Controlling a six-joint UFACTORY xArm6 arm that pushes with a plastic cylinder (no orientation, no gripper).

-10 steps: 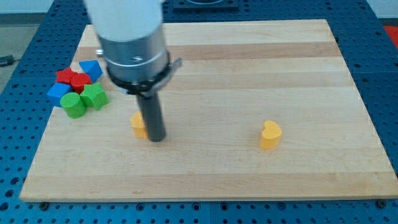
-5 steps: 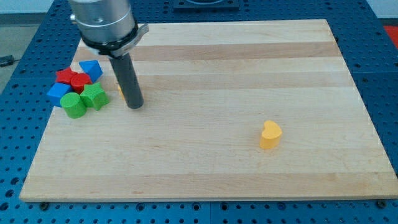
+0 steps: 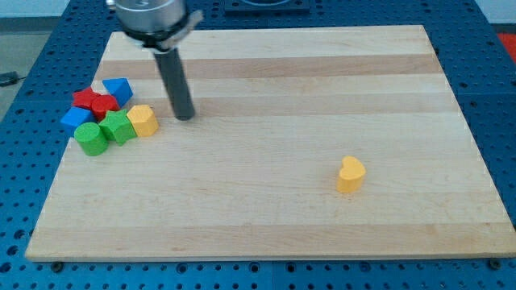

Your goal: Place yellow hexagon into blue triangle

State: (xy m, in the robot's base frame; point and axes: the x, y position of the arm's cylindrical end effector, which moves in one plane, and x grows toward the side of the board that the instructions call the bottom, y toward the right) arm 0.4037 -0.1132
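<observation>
The yellow hexagon [image 3: 143, 120] lies at the view's left, touching the green block [image 3: 118, 127] on its left. The blue triangle [image 3: 118, 89] sits a little above it, at the top of the cluster, with a small gap between them. My tip [image 3: 185, 117] rests on the board just right of the yellow hexagon, apart from it.
The cluster at the view's left also holds two red blocks [image 3: 93, 102], a blue block [image 3: 77, 118] and a green cylinder [image 3: 91, 138]. A yellow heart [image 3: 350, 174] lies alone at the view's lower right. The wooden board [image 3: 322, 80] ends near the cluster.
The yellow hexagon was pushed up and left from the board's lower left-middle into the cluster. My tip moved up-left with it, then drew back to the right.
</observation>
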